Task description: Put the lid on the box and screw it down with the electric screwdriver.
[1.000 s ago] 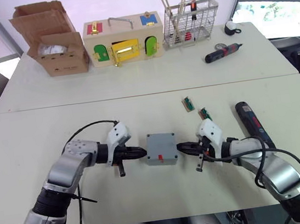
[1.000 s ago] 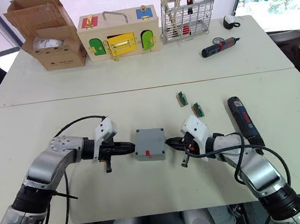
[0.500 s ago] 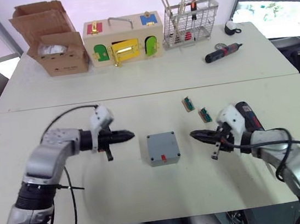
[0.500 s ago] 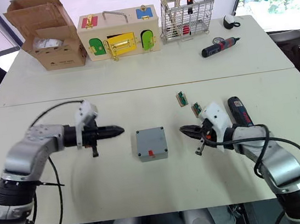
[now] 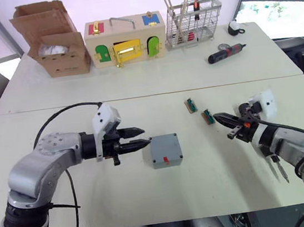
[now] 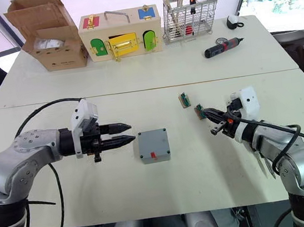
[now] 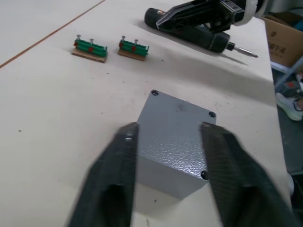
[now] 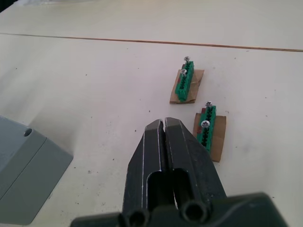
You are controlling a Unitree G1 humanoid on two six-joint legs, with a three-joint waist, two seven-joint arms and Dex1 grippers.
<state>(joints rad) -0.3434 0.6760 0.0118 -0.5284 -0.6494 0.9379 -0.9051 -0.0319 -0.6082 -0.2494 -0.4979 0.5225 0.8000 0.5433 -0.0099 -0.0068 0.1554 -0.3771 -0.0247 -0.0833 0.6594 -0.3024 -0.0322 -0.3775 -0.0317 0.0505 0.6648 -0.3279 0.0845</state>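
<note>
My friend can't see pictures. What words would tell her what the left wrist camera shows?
Two open black fingers reach toward a grey box with its lid on, standing on a pale table. Beyond it lie two small green connector blocks and the electric screwdriver, with the right gripper above it.

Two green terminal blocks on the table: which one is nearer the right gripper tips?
The terminal block nearer the robot, the one closer to the front edge. The right gripper points at it, tips right beside it; the other block lies farther back.
</note>
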